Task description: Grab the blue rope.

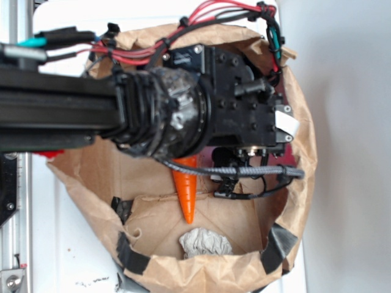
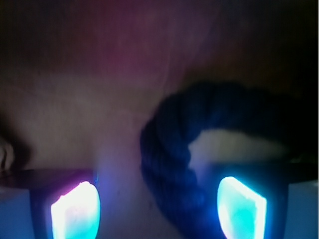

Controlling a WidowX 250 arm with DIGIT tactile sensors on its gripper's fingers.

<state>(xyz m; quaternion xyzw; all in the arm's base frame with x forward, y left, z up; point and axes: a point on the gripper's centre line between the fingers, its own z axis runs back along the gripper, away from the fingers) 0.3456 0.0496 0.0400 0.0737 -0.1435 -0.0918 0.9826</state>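
1. Two glowing fingertip pads (image 2: 76, 211) sat at the bottom of the wrist view, one at about 7 o'clock and one at about 5 o'clock, with a wide gap between them, so the black WidowX gripper (image 2: 158, 211) was spread apart and holding nothing.
2. That thick, dark navy twisted cotton rope (image 2: 172, 154) lay on the brown paper floor just past the pads, toward 12 to 1 o'clock from the gap's middle. One strand ran down into the gap, closer to the 5 o'clock pad, nearly touching it as far as I could tell.
3. Its nearer strand ran roughly 12-to-6, i.e. across the line the pads close along, then arched over toward 3 o'clock in a hook shape. My guess is that a straight drop and squeeze would catch that strand, though a nudge toward 3 o'clock might centre it better.
4. Looks-wise: chunky, visibly twisted plies, limp, very dark in the dim view. Its far end went off-frame, so I couldn't judge its full length.
5. From the exterior view the arm hung over the crumpled brown paper bag (image 1: 299, 122) and hid the rope completely. Only an orange toy carrot (image 1: 187, 189) and a scrunched grey-white wad (image 1: 204, 244) showed, down toward 6 o'clock.
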